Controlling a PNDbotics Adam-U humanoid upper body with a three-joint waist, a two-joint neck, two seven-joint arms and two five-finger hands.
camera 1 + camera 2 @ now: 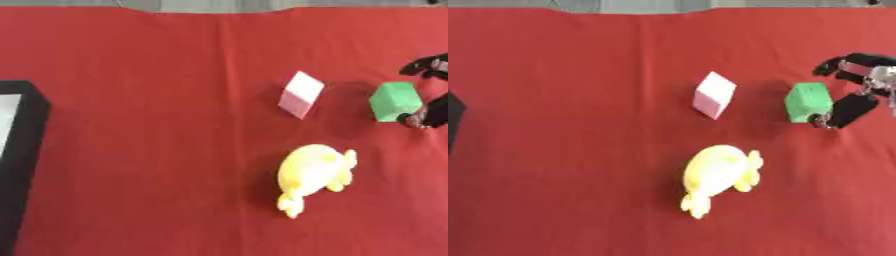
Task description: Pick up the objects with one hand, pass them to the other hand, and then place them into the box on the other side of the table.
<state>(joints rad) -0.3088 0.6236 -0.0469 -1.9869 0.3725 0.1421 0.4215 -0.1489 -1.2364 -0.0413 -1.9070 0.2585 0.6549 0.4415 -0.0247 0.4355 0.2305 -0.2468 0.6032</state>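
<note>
The right robot hand has its fingers spread apart around the green block, one fingertip touching it. The right eye view shows more hand. The pink block and yellow toy sit further left; the left eye view shows more of the box.

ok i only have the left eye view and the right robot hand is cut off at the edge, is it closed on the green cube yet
observer: no. The right eye view shows more of the right robot hand, and it is open, not closed on the green cube.
operator: is any of it touching the cube
observer: the lower finger ends at the cube's lower right corner and seems to touch it. The upper fingers sit apart from the cube, up and to its right.
</note>
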